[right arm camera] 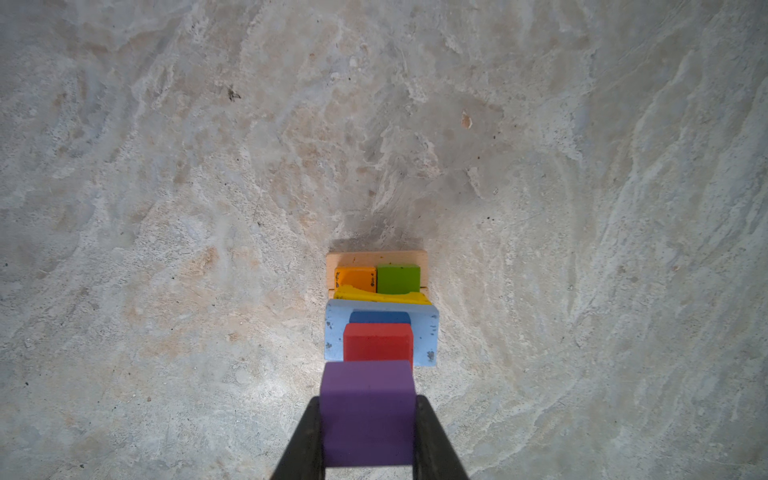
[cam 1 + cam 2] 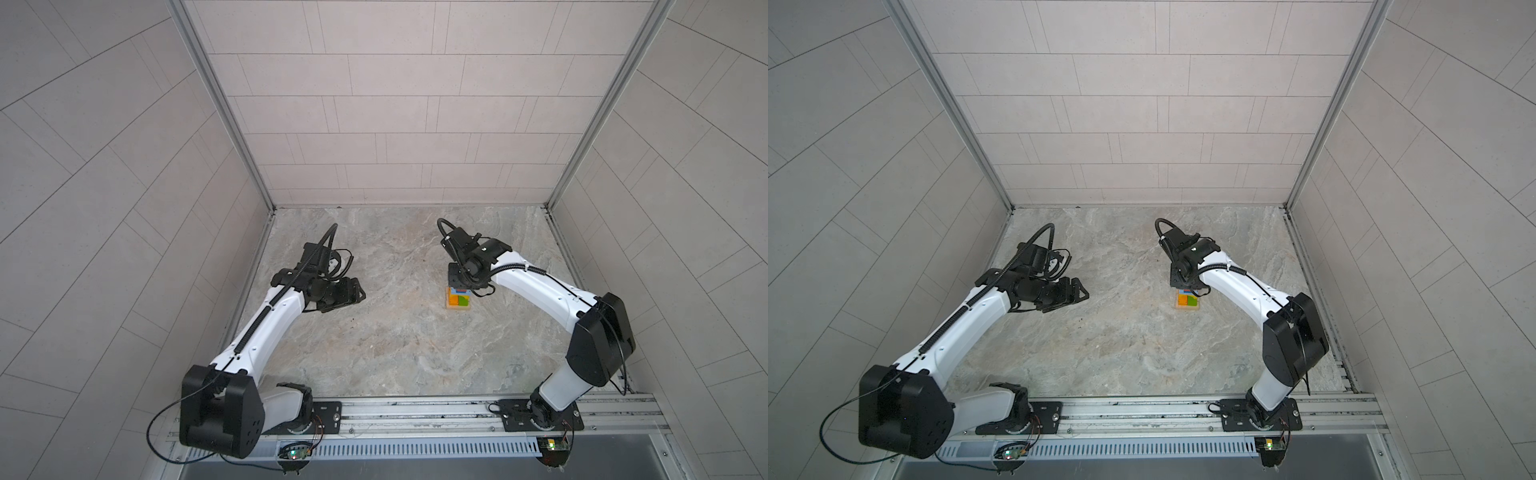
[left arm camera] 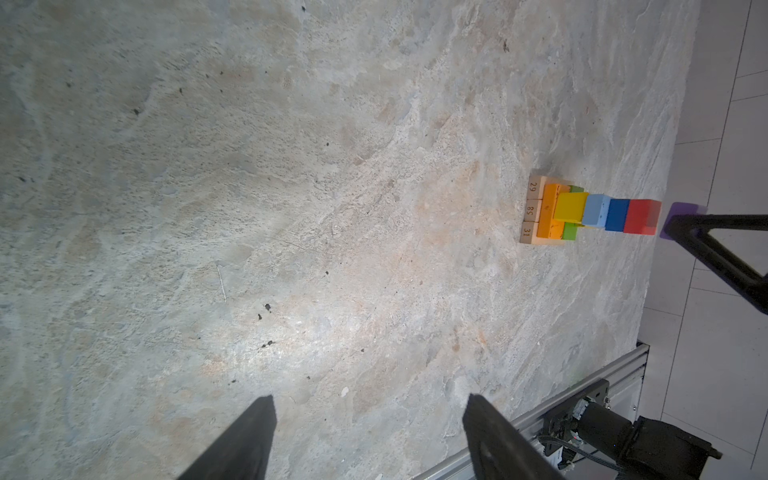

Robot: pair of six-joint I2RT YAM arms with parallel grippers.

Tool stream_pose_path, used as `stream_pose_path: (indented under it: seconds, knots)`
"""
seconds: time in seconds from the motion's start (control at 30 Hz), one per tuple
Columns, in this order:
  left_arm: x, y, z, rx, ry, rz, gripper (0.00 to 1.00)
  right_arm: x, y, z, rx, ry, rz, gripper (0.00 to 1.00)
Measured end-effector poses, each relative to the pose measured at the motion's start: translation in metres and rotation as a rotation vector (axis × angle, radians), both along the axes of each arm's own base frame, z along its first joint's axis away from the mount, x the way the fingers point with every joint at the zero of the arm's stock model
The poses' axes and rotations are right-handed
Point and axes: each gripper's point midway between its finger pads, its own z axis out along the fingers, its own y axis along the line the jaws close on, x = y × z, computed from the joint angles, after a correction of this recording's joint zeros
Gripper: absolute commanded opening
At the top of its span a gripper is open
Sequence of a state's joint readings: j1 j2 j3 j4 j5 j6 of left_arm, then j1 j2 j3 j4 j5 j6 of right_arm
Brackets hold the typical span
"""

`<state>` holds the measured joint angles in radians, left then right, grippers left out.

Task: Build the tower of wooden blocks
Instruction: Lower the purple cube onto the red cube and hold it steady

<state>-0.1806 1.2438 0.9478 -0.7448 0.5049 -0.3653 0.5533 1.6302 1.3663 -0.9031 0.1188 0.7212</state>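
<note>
Right wrist view gives you the clearest read: the right end effector (image 1: 368,400) is pinching the purple cube (image 1: 368,415), with one finger against each of two opposite side faces. That cube hangs directly over the tower (image 1: 380,316), just above the red cube (image 1: 377,340). In the left wrist view a thin sliver of background seems to show between the two, so you cannot call the purple cube seated.

Below the red cube come the blue cube (image 3: 618,215), the light-blue brick (image 3: 594,210) and the yellow brick (image 3: 570,206). Under those, the orange brick (image 1: 355,277) and green brick (image 1: 398,278) sit side by side on three tan bars (image 3: 531,210). The bars lie flat on the counter (image 2: 395,353).

In both top views the tower (image 2: 458,301) stands a little toward 3 o'clock from the counter's middle, beneath the right end effector. Your left end effector (image 2: 358,295) hovers toward 9 o'clock, well apart from the tower. Its fingers are spread with nothing between them.
</note>
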Motion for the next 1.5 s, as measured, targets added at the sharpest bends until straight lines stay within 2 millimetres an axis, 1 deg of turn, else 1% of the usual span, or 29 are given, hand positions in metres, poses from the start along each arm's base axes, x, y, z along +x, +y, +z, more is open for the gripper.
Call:
stream_pose_path:
  seconds: [0.3,0.5,0.97,1.5]
  knots:
    - [0.000,0.000,0.000,0.000,0.000,0.000,0.78,0.002,-0.001,-0.004,-0.002,0.005,-0.008,0.21]
    - [0.000,0.000,0.000,0.000,0.000,0.001,0.78,0.000,-0.004,-0.009,-0.009,0.017,-0.009,0.21]
    - [0.001,0.001,0.000,0.000,0.000,0.004,0.78,0.001,-0.005,-0.009,-0.013,0.017,-0.008,0.21]
    - [0.001,0.001,0.000,0.000,0.000,0.004,0.78,0.001,-0.005,-0.012,-0.020,0.022,-0.006,0.24]
